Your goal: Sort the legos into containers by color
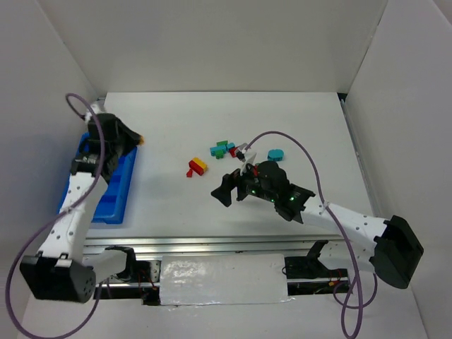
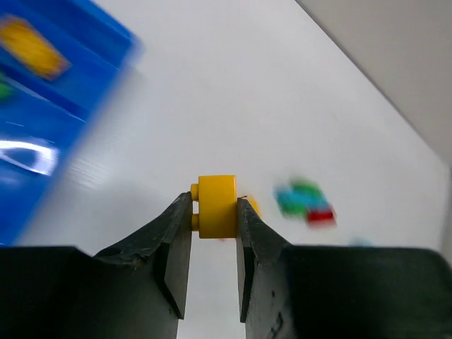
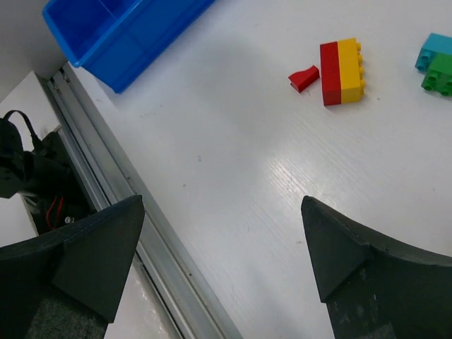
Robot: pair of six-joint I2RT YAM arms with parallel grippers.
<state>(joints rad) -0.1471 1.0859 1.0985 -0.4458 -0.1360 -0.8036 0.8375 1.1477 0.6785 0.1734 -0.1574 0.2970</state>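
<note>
Jaws of the left gripper (image 2: 214, 210) are narrowed onto a yellow rectangular brick (image 2: 217, 203), pinching its two sides and holding it clear of the white table (image 2: 233, 92). Beyond these jaws and off to their left lies the blue tray (image 2: 67, 85), blurred, with a yellow piece (image 2: 32, 48) in one compartment. Ahead of them and slightly right is a blurred clump of teal, green and red legos (image 2: 305, 203).

The right gripper (image 3: 222, 244) has its jaws spread wide with only bare table between them. Ahead of them and to the right, a red brick (image 3: 330, 63) and a yellow brick (image 3: 351, 60) lie side by side, touching, with a small red piece (image 3: 304, 78) just to their left. Further right are a teal brick (image 3: 436, 48) and a green brick (image 3: 439, 74), touching each other at the frame edge. The tray is far ahead to the left of these jaws.
</note>
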